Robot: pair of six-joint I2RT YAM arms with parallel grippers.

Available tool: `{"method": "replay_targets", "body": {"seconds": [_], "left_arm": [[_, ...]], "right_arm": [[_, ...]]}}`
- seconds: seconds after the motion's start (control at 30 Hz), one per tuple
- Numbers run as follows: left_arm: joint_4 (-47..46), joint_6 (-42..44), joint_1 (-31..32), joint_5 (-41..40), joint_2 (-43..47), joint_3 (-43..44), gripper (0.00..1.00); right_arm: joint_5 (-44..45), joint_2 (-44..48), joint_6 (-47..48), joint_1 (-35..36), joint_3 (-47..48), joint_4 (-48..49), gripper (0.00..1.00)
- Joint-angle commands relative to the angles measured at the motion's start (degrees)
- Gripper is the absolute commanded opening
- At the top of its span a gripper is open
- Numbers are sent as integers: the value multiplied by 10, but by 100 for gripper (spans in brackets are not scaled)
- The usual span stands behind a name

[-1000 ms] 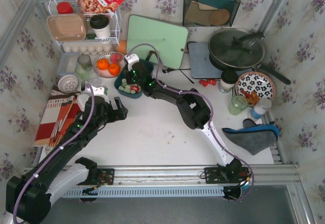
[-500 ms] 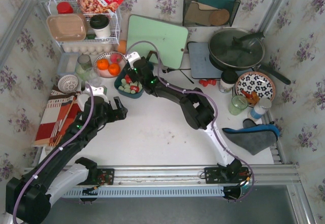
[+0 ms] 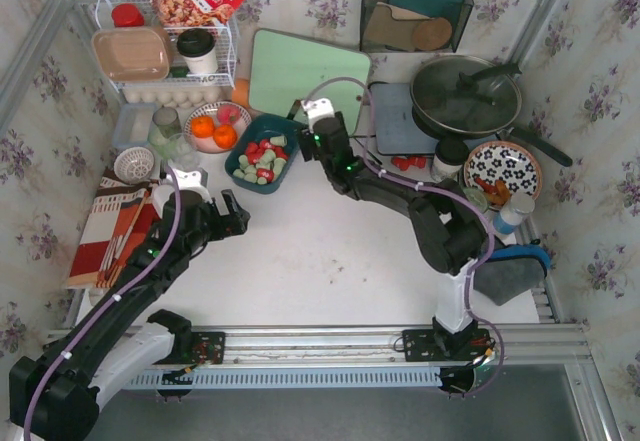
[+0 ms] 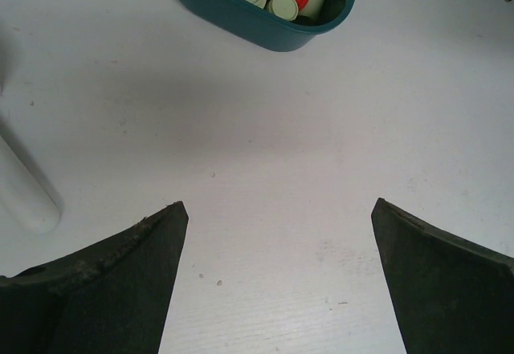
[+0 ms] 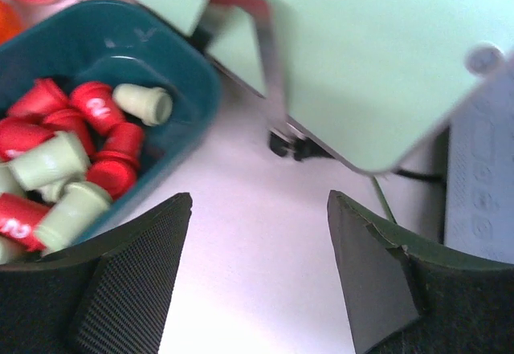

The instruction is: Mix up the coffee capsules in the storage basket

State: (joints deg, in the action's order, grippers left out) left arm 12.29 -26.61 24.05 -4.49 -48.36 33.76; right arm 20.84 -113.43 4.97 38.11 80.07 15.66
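The dark teal storage basket [image 3: 240, 168] stands left of the table's middle and holds several red and pale green coffee capsules [image 3: 262, 156] mixed together. My right gripper [image 3: 310, 126] is open and empty, just right of the basket and above the table. In the right wrist view the basket [image 5: 189, 69] is at the left, with red capsules [image 5: 96, 105] and green ones [image 5: 144, 103] in it; the gripper [image 5: 259, 197] is over bare table. My left gripper [image 3: 232, 216] is open and empty, nearer than the basket. In the left wrist view [image 4: 279, 204] the basket [image 4: 241, 21] is at the top.
A green cutting board [image 3: 308, 76] leans behind the basket. A bowl of oranges [image 3: 212, 126] and a glass [image 3: 185, 151] stand to its left. A white wire rack [image 3: 165, 56], a pan [image 3: 465, 91], a patterned plate [image 3: 502, 169], a green cup [image 3: 467, 206] and a grey cloth [image 3: 500, 271] surround the area.
My right gripper has left the basket and moved right, beside it, so the capsules are uncovered. The left arm has hardly moved.
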Motion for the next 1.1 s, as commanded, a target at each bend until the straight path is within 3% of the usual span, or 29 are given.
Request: {"method": "replay_targets", "body": {"seconds": [0.0, 0.2, 0.63, 0.9, 1.07], "left_arm": [[-11, 0, 0, 3, 2, 3, 99], [-10, 0, 0, 2, 1, 3, 99], [-11, -1, 0, 8, -2, 3, 99], [-11, 0, 0, 7, -3, 3, 100], [-12, -1, 1, 9, -5, 4, 99]], "right_arm": [[75, 32, -79, -24, -61, 38, 77], [92, 45, -157, -75, -120, 42, 78], [75, 67, -195, -176, -199, 59, 78], [-1, 51, -232, -222, -214, 85, 69], [-4, 39, -247, -233, -212, 90, 67]]}}
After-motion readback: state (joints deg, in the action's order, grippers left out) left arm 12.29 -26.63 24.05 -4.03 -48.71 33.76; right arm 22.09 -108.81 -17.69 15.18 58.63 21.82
